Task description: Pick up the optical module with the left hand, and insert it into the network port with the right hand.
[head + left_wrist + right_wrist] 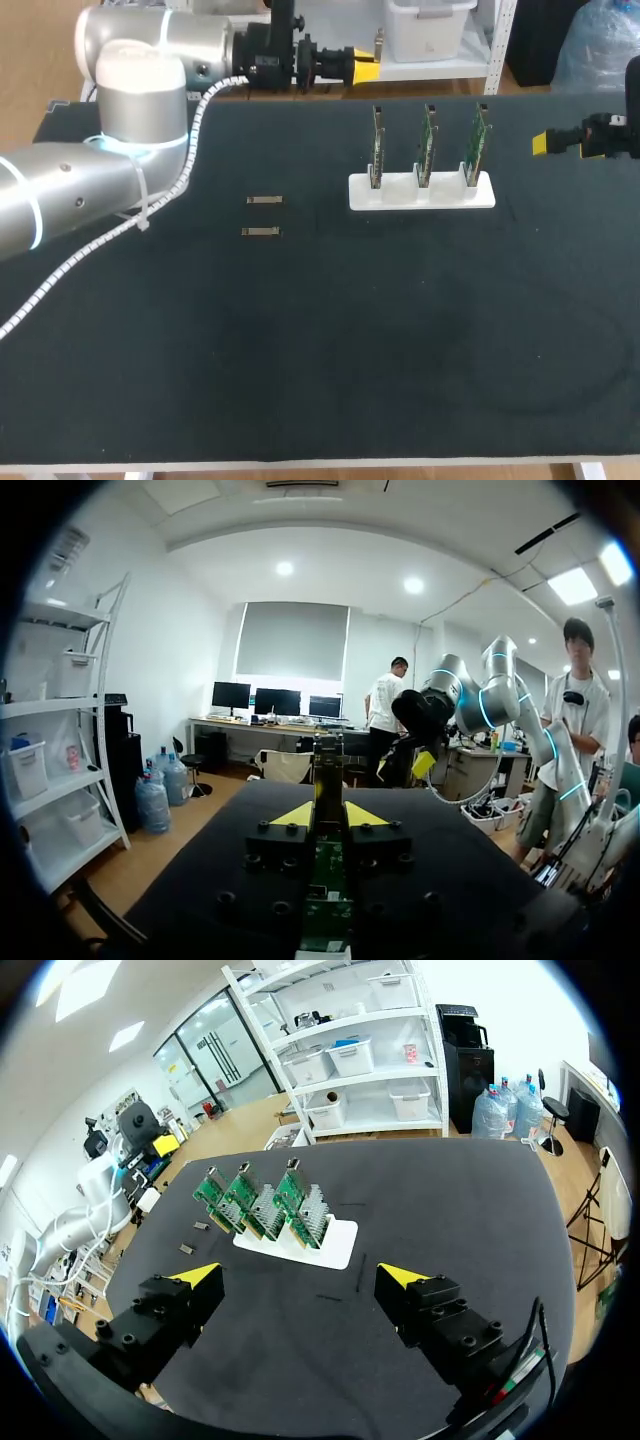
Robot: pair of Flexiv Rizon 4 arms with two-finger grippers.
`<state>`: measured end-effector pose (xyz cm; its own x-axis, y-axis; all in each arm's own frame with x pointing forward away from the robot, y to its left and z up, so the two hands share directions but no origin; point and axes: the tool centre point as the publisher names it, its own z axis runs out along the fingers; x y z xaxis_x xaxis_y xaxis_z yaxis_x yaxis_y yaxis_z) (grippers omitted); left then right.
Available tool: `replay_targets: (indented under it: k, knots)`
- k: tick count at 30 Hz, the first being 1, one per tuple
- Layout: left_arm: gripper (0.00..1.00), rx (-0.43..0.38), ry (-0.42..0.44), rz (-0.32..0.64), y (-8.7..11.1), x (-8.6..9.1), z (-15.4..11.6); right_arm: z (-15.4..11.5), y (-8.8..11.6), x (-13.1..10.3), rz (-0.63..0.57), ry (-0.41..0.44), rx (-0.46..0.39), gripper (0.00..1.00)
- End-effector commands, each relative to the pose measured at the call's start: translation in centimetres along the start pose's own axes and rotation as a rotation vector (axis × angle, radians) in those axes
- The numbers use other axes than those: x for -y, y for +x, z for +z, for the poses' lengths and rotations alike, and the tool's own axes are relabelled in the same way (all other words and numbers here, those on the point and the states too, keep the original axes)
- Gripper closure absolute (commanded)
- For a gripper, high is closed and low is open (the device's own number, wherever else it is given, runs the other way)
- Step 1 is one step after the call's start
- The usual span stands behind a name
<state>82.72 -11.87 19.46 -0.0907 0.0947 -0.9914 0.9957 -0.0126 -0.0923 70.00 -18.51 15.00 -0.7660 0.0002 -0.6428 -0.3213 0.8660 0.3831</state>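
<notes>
Two optical modules lie flat on the dark tabletop, left of its middle. The farther module and the nearer module are small metallic bars set one behind the other, roughly parallel, close together but not touching. Neither is touched by a gripper. In the right wrist view they show as two small pieces, one and the other, on the tabletop left of the stand.

To the right of the modules, well apart from them, sits a white stand. It holds three green circuit boards upright in a row: the left board, the middle board and the right board. From these views I cannot make out the ports on them.

The left gripper hangs at the far edge of the tabletop, beyond the stand and well away from the modules. In its own wrist view the left gripper has narrow jaws, the yellow tips drawn close together. The left arm comes in from the left with a white coiled cable along it.

The right gripper sits at the right side, near the right board but clear of it. In its wrist view the right gripper has its jaws spread wide, and the stand lies ahead of them.
</notes>
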Motion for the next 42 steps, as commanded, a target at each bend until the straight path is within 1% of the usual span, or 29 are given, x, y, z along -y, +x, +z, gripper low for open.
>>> replay_targets:
  k: [1,8,22,42]
  knots:
    - [1.00,0.010,-0.004,-0.003,0.27,0.03,0.04,0.00,0.00,0.00,0.000,0.000,0.000,0.00]
    - [1.00,0.017,-0.004,-0.011,0.49,-0.12,0.19,0.00,0.00,0.00,0.000,0.000,0.000,0.00]
    - [1.00,0.002,0.008,-0.019,0.87,-0.10,0.71,0.00,0.00,0.00,0.000,0.000,0.000,0.00]
    - [1.00,-0.004,0.004,-0.012,0.88,-0.15,0.72,0.00,0.00,0.00,0.000,0.000,0.000,0.00]
